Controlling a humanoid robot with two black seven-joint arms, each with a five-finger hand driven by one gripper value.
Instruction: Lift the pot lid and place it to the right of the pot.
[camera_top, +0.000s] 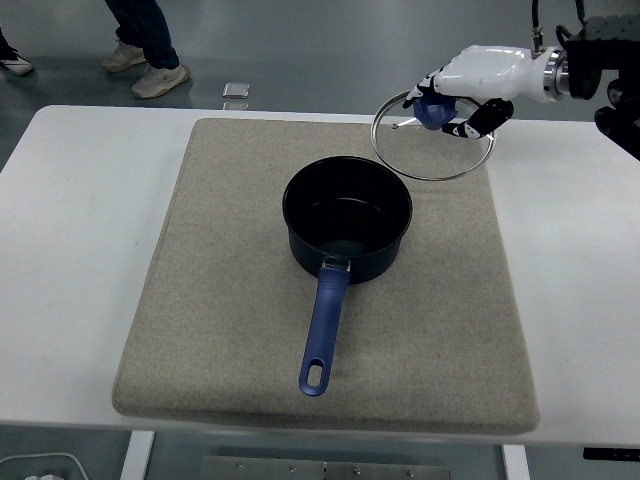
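Head view: glass lid (432, 142), blue knob, tilted in right hand (478, 72).

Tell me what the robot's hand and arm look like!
The right hand has a smooth, shiny white shell on its back and black fingers with white parts. A silver ring joins it to a chunky black arm. Thin black cables loop up from the wrist.

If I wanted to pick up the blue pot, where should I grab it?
Probably by its long blue handle, coming from the table's near edge. The handle sticks straight out from the pot toward that edge, with open mat on both sides, so fingers could wrap around it.
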